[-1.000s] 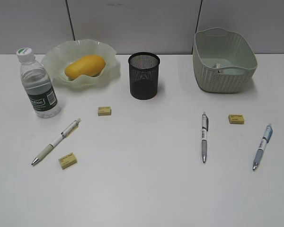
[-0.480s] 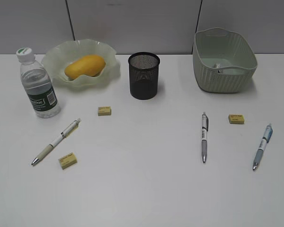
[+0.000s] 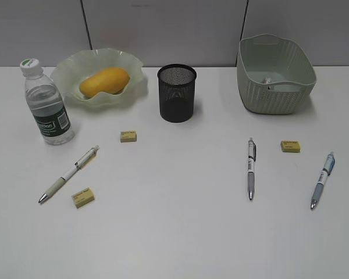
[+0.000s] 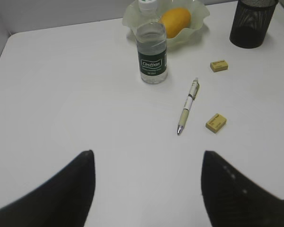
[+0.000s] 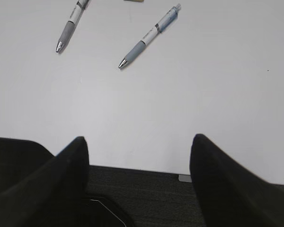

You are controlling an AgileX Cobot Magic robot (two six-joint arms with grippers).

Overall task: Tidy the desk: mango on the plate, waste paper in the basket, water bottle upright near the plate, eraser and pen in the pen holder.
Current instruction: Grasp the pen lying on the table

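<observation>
On the white worktop [image 3: 174,232], the water bottle [image 3: 46,104] stands upright beside the plate [image 3: 67,72], its green label reading "Cestbon" in the left wrist view. The mango [image 3: 104,81] lies in the plate; waste paper [image 3: 267,82] sits in the basket [image 3: 273,96]. Three erasers and three pens lie outside the pen holder [image 3: 177,93]. Nothing has shifted since earlier. Left gripper [image 4: 146,184] and right gripper [image 5: 139,184] both hang spread apart, empty. Grey wall panels stand behind.

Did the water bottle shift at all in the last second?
No. The water bottle stands upright in the same spot left of the plate, same gap as before.
</observation>
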